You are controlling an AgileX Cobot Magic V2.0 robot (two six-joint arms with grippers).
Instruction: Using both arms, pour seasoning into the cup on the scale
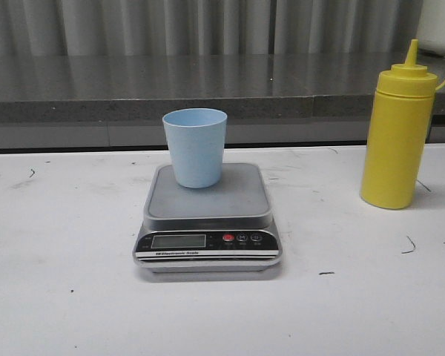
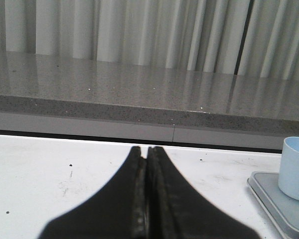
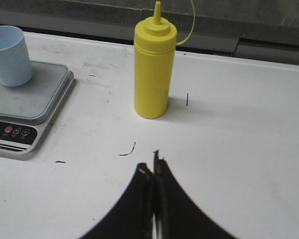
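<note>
A light blue cup (image 1: 195, 147) stands upright on the steel platform of the silver-grey scale (image 1: 208, 216) at the table's middle. The yellow seasoning bottle (image 1: 397, 133) stands upright to the right, its nozzle uncovered and the tethered tip hanging off behind. Neither arm shows in the front view. My left gripper (image 2: 147, 149) is shut and empty above the white table, with the cup (image 2: 295, 168) and scale (image 2: 281, 201) off to one side. My right gripper (image 3: 152, 167) is shut and empty, a short way in front of the bottle (image 3: 153, 67); the cup (image 3: 10, 55) and scale (image 3: 25, 107) lie further off.
A grey stone ledge (image 1: 208, 93) runs along the back of the white table (image 1: 74, 297), with a pale curtain behind it. Small dark marks dot the tabletop.
</note>
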